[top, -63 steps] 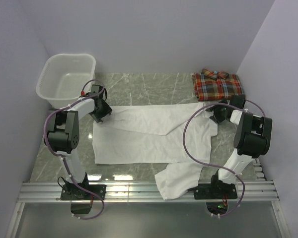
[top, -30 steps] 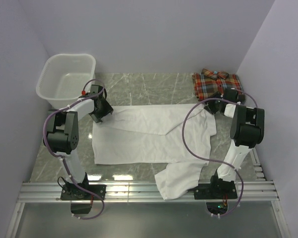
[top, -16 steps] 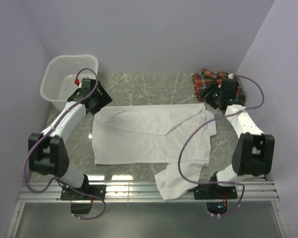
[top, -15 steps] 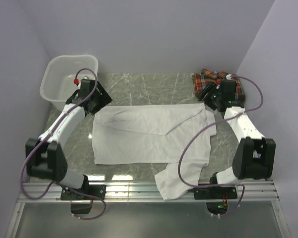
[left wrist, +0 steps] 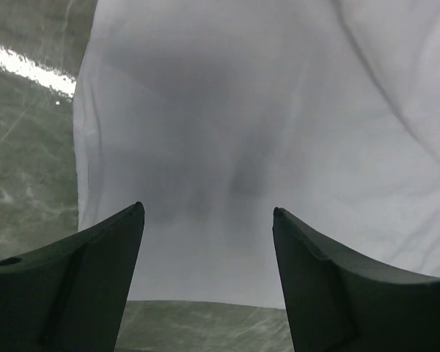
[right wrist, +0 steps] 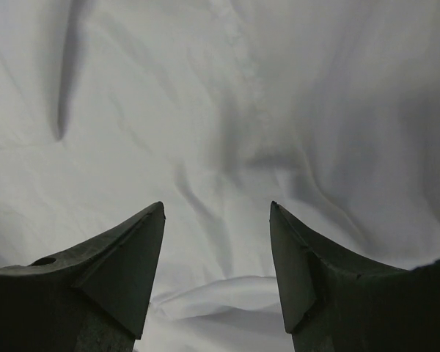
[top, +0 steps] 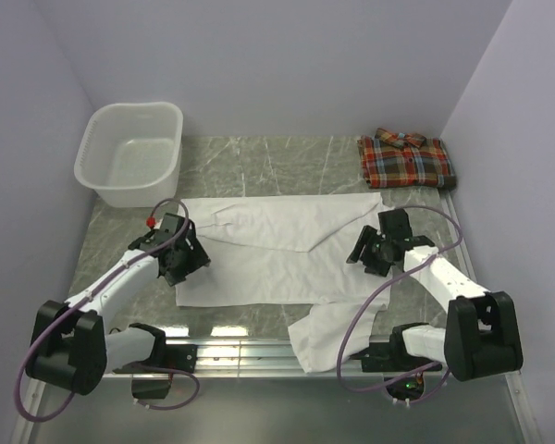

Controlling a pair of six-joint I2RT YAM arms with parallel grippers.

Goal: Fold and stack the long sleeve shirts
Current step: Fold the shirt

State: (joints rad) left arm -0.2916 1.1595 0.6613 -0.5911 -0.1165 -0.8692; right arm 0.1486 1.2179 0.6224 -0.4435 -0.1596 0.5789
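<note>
I have both grippers spread wide, nothing held in either. The left gripper (top: 183,262) is over the near left corner of the white shirt (top: 277,250). In its wrist view the fingers (left wrist: 81,286) stand apart, with cloth between them and the shirt's edge meeting the green marble counter (top: 287,162) just beside them. The right gripper (top: 370,252) is over the shirt's right side, and its fingers (right wrist: 323,286) frame wrinkled white fabric. I cannot tell whether either gripper touches the cloth.

The white shirt lies spread across the middle of the counter, one sleeve trailing to the near edge. The plaid shirt (top: 406,160) lies folded at the far right corner, well apart from both grippers. The basket (top: 129,192) stands upright at the far left corner – only its own white floor shows inside.
</note>
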